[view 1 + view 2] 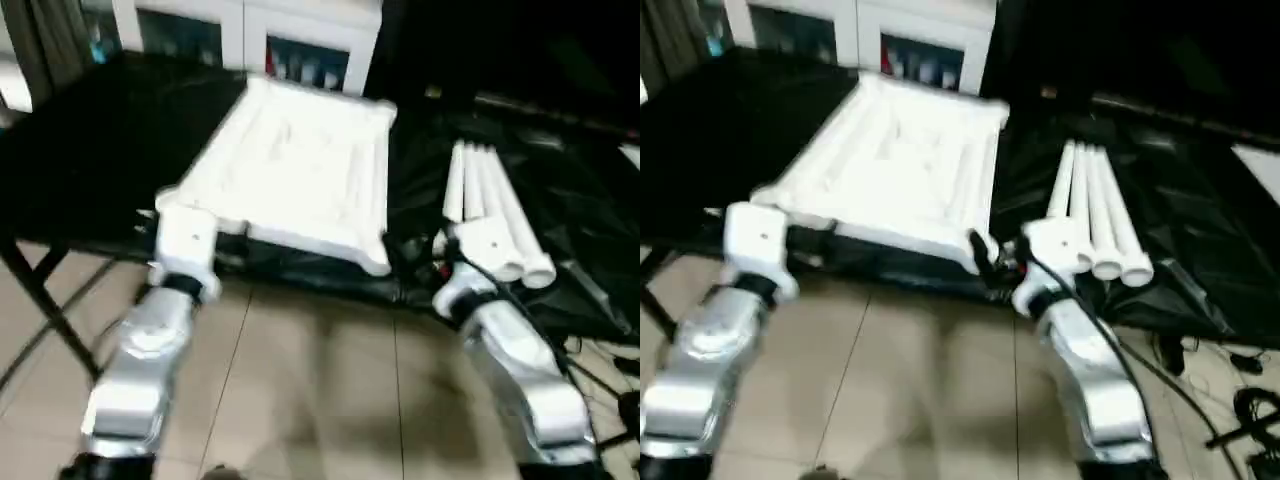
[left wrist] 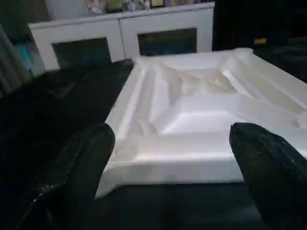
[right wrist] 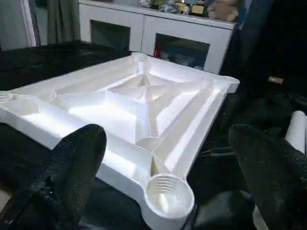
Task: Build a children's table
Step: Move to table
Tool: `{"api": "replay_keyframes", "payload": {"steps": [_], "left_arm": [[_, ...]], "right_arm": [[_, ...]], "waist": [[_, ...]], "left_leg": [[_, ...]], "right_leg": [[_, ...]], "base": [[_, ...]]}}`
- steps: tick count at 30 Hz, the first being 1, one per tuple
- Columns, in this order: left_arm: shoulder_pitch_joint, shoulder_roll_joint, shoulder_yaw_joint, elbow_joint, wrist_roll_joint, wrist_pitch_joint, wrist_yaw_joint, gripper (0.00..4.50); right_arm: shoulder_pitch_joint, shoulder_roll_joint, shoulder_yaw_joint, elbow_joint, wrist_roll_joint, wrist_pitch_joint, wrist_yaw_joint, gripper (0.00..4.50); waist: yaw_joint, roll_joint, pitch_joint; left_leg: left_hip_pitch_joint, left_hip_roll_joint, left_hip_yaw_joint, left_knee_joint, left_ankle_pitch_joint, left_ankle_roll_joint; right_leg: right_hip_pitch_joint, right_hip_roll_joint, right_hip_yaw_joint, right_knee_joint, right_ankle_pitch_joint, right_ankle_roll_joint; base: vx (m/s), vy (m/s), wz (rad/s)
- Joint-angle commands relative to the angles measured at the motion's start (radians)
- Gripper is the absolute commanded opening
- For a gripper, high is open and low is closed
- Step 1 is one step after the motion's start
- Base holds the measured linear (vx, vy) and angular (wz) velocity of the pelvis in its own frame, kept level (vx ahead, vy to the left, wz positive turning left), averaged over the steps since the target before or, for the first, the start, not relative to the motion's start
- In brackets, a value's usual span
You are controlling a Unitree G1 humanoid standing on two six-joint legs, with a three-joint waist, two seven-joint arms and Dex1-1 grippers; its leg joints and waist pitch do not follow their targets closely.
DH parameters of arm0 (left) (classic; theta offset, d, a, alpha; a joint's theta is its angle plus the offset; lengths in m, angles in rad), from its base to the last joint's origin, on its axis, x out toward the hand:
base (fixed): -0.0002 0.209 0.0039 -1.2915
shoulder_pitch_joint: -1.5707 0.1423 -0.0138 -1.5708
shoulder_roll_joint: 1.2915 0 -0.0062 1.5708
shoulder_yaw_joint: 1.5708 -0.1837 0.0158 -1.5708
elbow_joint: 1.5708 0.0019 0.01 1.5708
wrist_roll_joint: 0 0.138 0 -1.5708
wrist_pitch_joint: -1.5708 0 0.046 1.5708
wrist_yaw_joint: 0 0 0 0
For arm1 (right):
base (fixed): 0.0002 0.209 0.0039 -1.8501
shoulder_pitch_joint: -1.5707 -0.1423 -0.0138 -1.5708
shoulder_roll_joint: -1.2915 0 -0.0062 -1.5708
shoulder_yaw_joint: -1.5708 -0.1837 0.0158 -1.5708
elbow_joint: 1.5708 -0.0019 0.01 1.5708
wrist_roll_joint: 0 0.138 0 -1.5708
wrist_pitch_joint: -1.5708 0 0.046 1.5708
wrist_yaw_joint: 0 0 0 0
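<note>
The white table top [image 1: 300, 160] lies upside down on a black-covered surface, its ribbed underside facing up. The white tapered legs [image 1: 490, 210] lie side by side to its right. My left gripper [image 2: 172, 139] is open in front of the top's near-left corner, its fingers spread left and right along the near edge. My right gripper [image 3: 168, 143] is also open, just in front of the near-right corner socket [image 3: 169, 195] and holding nothing. In the right eye view its black fingers [image 1: 985, 255] sit close to that corner, left of the legs' thick ends.
A white cabinet with glass doors [image 1: 250, 30] stands behind the work surface. Black cloth [image 1: 100, 150] covers the surface and drapes over its front edge. Tiled floor [image 1: 320, 380] lies below my forearms. Cables [image 1: 1250, 410] trail on the floor at the right.
</note>
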Motion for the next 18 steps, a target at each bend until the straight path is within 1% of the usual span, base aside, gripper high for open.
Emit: {"api": "replay_keyframes", "payload": {"steps": [1,2,3,4,5,6,7,8,9,10,11,12,13,14,15,16,17,18], "left_arm": [[-0.017,-0.010,-0.019,0.020,0.006,0.003,-0.015,4.46],[-0.025,-0.009,-0.019,0.030,0.002,-0.002,-0.023,4.46],[-0.028,-0.007,-0.021,0.036,0.002,-0.004,-0.026,4.46],[-0.032,-0.002,-0.026,0.048,0.004,-0.010,-0.033,4.46],[-0.033,-0.002,-0.026,0.056,0.004,-0.012,-0.033,4.46],[-0.032,-0.003,-0.025,0.061,0.004,-0.013,-0.031,4.46],[-0.033,-0.004,-0.024,0.067,0.003,-0.014,-0.030,4.46],[-0.035,-0.015,-0.016,0.075,-0.012,-0.005,-0.029,4.46],[-0.036,-0.018,-0.013,0.079,-0.016,-0.003,-0.028,4.46],[-0.038,-0.022,-0.010,0.082,-0.017,-0.001,-0.026,4.46],[-0.039,-0.024,-0.009,0.085,-0.017,0.000,-0.025,4.46],[-0.047,-0.031,-0.001,0.093,-0.024,-0.001,-0.021,4.46],[-0.060,-0.040,0.013,0.104,-0.038,0.003,-0.016,4.46],[-0.061,-0.041,0.015,0.105,-0.039,0.003,-0.016,4.46],[-0.066,-0.040,0.016,0.108,-0.039,0.005,-0.015,4.46],[-0.068,-0.034,0.013,0.112,-0.032,0.002,-0.016,4.46],[-0.068,-0.031,0.011,0.117,-0.029,-0.001,-0.017,4.46],[-0.068,-0.030,0.010,0.120,-0.026,-0.004,-0.018,4.46]], "right_arm": [[0.001,-0.013,-0.025,0.024,0.002,0.006,-0.007,4.48],[-0.002,-0.014,-0.028,0.034,-0.002,0.005,-0.015,4.48],[-0.003,-0.014,-0.029,0.038,-0.008,0.006,-0.023,4.48],[-0.006,-0.014,-0.033,0.047,-0.020,0.009,-0.039,4.48],[-0.011,-0.010,-0.043,0.054,-0.029,0.019,-0.059,4.48],[-0.017,-0.004,-0.055,0.058,-0.028,0.021,-0.071,4.48],[-0.023,0.000,-0.063,0.063,-0.026,0.020,-0.077,4.48],[-0.035,0.007,-0.074,0.067,-0.014,0.024,-0.080,4.48],[-0.039,0.008,-0.076,0.070,-0.013,0.025,-0.081,4.48],[-0.044,0.005,-0.075,0.077,-0.017,0.021,-0.081,4.48],[-0.047,0.003,-0.073,0.083,-0.021,0.019,-0.081,4.48],[-0.056,-0.002,-0.070,0.092,-0.030,0.022,-0.085,4.48],[-0.069,-0.003,-0.071,0.100,-0.032,0.023,-0.089,4.48],[-0.070,-0.003,-0.071,0.101,-0.032,0.024,-0.089,4.48],[-0.073,-0.002,-0.072,0.101,-0.028,0.026,-0.089,4.48],[-0.075,-0.001,-0.071,0.103,-0.027,0.027,-0.091,4.48],[-0.076,0.000,-0.071,0.105,-0.027,0.028,-0.091,4.48],[-0.076,0.002,-0.071,0.107,-0.028,0.029,-0.092,4.48]], "waist": [[0.001,0.020,-0.054],[0.007,0.028,-0.063],[0.004,0.029,-0.074],[0.000,0.026,-0.082],[-0.006,0.035,-0.089],[-0.021,0.036,-0.094],[-0.025,0.034,-0.097],[-0.030,0.032,-0.099],[-0.036,0.021,-0.097],[0.001,-0.011,-0.106],[0.012,-0.002,-0.092],[0.020,0.006,-0.099],[0.018,0.010,-0.101],[0.010,0.019,-0.105],[0.001,0.028,-0.111],[-0.045,0.030,-0.109],[-0.048,0.025,-0.108],[-0.042,0.016,-0.100]], "left_leg": [[-0.009,0.033,0.003,-0.094,-0.490,-0.036],[-0.012,0.032,0.009,-0.094,-0.368,-0.007],[0.004,0.035,0.011,-0.094,-0.283,0.018],[0.008,0.035,0.008,-0.091,-0.224,0.036],[0.030,0.037,-0.002,-0.086,-0.127,0.084],[0.059,0.044,-0.022,-0.077,-0.022,0.164],[0.075,0.045,-0.030,-0.067,0.033,0.218],[0.109,0.056,-0.041,-0.049,0.117,0.324],[0.100,0.054,-0.039,-0.042,0.149,0.368],[-0.026,-0.040,0.031,0.009,0.153,0.356],[-0.056,-0.042,0.034,0.000,0.104,0.323],[-0.066,-0.022,0.024,-0.003,0.072,0.251],[-0.056,-0.018,0.021,-0.009,0.083,0.225],[-0.010,-0.010,0.009,-0.015,0.135,0.207],[0.040,0.009,-0.016,-0.017,0.194,0.240],[0.148,0.097,-0.109,-0.020,0.336,0.473],[0.156,0.108,-0.122,-0.019,0.367,0.528],[0.147,0.099,-0.114,-0.015,0.362,0.539]], "right_leg": [[0.029,-0.072,0.061,-0.114,-0.481,-0.099],[0.031,-0.060,0.061,-0.107,-0.395,-0.096],[0.026,-0.046,0.055,-0.090,-0.276,-0.108],[0.027,-0.036,0.051,-0.076,-0.187,-0.114],[0.013,-0.019,0.042,-0.047,-0.050,-0.123],[-0.009,-0.007,0.033,-0.018,0.039,-0.128],[-0.023,-0.004,0.031,-0.007,0.067,-0.125],[-0.061,-0.013,0.035,0.013,0.097,-0.126],[-0.060,-0.020,0.045,0.015,0.118,-0.126],[0.057,-0.029,0.102,-0.010,0.315,-0.134],[0.065,-0.049,0.114,-0.027,0.328,-0.136],[0.079,-0.045,0.110,-0.020,0.350,-0.136],[0.077,-0.024,0.101,-0.011,0.366,-0.132],[0.052,0.017,0.081,0.014,0.398,-0.111],[0.019,0.031,0.068,0.042,0.402,-0.095],[-0.117,-0.001,0.059,0.089,0.121,-0.062],[-0.135,-0.018,0.069,0.092,0.043,-0.055],[-0.136,-0.030,0.084,0.078,0.020,-0.059]], "base": [[0.063,0.026,-0.12],[0.063,0.026,-0.12],[0.090,0.028,-0.05],[0.121,0.028,-0.02],[0.121,0.028,-0.02],[0.128,0.011,-0.03],[0.126,-0.014,0.02],[0.126,-0.014,0.02],[0.115,-0.043,0.03],[0.101,-0.043,0.05],[0.101,-0.043,0.05],[0.080,-0.032,0.10],[0.065,-0.028,0.10],[0.065,-0.028,0.10],[0.069,-0.037,0.10],[0.037,-0.052,-0.03],[0.037,-0.052,-0.03],[-0.024,-0.058,-0.15]]}}
